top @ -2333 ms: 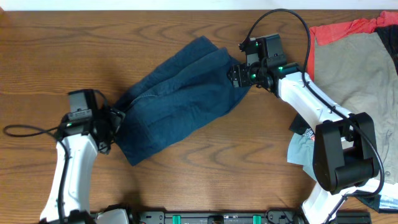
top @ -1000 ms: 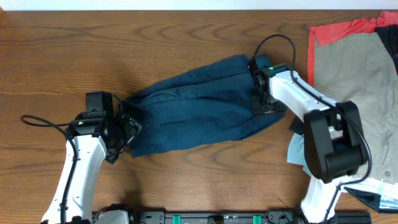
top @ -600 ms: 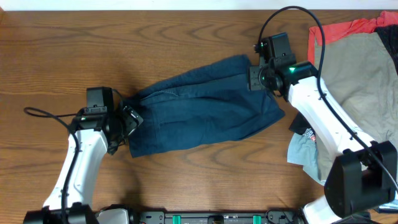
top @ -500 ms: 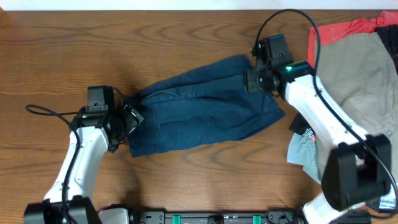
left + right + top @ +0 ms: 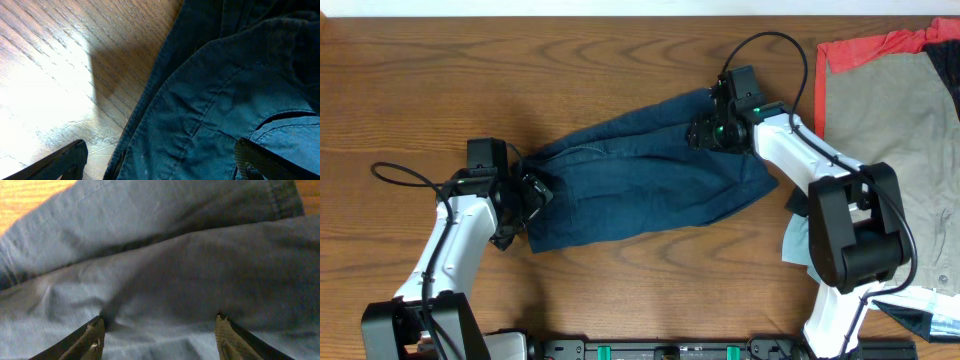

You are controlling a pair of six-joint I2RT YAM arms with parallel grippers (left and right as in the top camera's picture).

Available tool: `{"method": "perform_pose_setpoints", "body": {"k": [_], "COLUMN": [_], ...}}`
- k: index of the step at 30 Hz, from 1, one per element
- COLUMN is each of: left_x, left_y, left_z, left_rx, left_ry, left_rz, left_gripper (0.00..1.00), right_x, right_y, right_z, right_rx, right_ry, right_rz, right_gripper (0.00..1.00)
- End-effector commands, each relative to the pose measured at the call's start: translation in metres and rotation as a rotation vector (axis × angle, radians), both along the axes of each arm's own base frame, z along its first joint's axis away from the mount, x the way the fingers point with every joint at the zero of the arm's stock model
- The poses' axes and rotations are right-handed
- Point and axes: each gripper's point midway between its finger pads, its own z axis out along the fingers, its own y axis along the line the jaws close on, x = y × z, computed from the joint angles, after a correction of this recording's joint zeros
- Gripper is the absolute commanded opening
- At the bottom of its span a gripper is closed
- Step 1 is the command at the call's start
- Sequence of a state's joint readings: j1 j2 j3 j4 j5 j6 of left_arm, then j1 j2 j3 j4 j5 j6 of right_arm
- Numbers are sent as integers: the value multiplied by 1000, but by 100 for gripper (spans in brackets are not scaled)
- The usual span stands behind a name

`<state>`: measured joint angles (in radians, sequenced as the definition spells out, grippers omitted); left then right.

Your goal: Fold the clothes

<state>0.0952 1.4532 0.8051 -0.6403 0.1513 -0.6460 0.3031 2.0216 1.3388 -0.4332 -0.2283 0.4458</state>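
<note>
The dark navy garment (image 5: 640,180) lies folded lengthwise across the middle of the wooden table. My left gripper (image 5: 532,192) is open at the garment's left end, its fingers spread over the seamed cloth (image 5: 200,115) near the cloth's edge. My right gripper (image 5: 702,132) is open over the garment's upper right end, fingers wide apart with wrinkled navy cloth (image 5: 165,280) right below them. Neither gripper holds the cloth.
A khaki-grey garment (image 5: 895,110) lies on a red garment (image 5: 865,48) at the table's right. A pale blue cloth (image 5: 805,245) lies by the right arm's base. Bare wooden table (image 5: 470,80) lies to the left and front.
Both arms pulled the garment flat into a long horizontal strip. My right gripper moved down onto the upper right end. My left gripper shifted slightly right.
</note>
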Motion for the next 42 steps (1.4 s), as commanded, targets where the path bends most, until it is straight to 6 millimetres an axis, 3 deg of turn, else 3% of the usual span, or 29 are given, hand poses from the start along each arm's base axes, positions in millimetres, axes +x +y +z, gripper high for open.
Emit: {"method": "perform_pose_setpoints", "body": {"k": [1, 6, 9, 16, 20, 24, 29, 34, 36, 38, 39, 42], "left_x": [1, 1, 1, 1, 0, 0, 0, -2, -2, -2, -2, -2], "left_y": [0, 0, 0, 0, 0, 0, -1, -1, -1, -1, -1, -1], "left_z": [1, 1, 1, 1, 1, 1, 1, 0, 0, 0, 0, 0], "left_rx": [5, 5, 5, 5, 5, 5, 4, 4, 4, 4, 4, 4], "left_ry": [0, 0, 0, 0, 3, 4, 6, 15, 15, 15, 15, 15], "left_rz": [-20, -20, -21, -21, -21, -21, -21, -21, -21, -21, -21, -21], "left_gripper": [95, 95, 95, 95, 95, 95, 95, 95, 95, 95, 95, 95], "right_x": [1, 3, -6, -7, -14, -5, 18, 25, 24, 25, 26, 36], "right_y": [1, 2, 7, -8, -34, -56, -53, -57, -58, -57, -57, -53], "right_z": [-16, -16, -13, 5, -4, -5, 5, 8, 7, 7, 8, 14], "right_rx": [32, 57, 102, 116, 16, -67, -57, -81, -83, -82, -81, -72], "right_ry": [49, 59, 115, 130, 169, 120, 3, -37, -33, -37, -42, -98], "right_rz": [-81, -124, -138, -217, -333, -383, -315, -316, -316, -315, -313, -272], "right_gripper": [62, 62, 67, 72, 76, 75, 70, 52, 36, 5, 1, 1]}}
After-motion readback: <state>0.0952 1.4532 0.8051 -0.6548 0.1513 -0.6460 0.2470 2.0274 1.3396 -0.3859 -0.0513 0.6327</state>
